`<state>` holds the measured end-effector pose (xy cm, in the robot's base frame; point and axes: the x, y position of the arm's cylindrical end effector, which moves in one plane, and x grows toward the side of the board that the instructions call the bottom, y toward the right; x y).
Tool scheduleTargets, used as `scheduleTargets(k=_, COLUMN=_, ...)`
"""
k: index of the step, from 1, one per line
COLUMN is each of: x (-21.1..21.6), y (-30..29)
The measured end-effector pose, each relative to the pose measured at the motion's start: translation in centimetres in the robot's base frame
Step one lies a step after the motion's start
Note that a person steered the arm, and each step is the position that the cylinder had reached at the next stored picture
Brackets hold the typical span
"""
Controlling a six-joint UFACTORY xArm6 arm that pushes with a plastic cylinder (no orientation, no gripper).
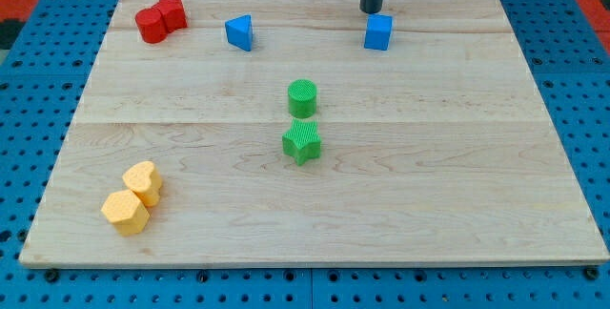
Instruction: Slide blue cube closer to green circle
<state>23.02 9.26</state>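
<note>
Item: blue cube (378, 32), resting near the top edge of the wooden board (315, 214), right of centre. Tool: my tip (371, 10), the lower end of a dark rod with no jaws or fingers to open or close; it grips nothing and only pushes. Position of tip: just above the cube in the view, slightly to its left, very close, though contact cannot be confirmed. Target: green circle (302, 97), a short upright cylinder near the board's middle, lying down and to the view's left of the cube and well apart from it. Key relation: tip, cube and circle fall roughly on one slanting line, with the tip on the cube's far side from the circle, so a push toward the view's bottom-left looks suited to carry the cube the right way. Orientation: the cube sits flat, nearly square-on, with no long axis to speak of; one face turns toward the view's bottom. Other stock: green star (301, 142) just below the circle; blue triangle (240, 32) at upper left; two red blocks (159, 18) touching at the top left corner; two yellow blocks (133, 197) touching at lower left.
</note>
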Motion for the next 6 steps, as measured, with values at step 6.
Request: scheduleTargets(k=6, x=7.6, y=1.9)
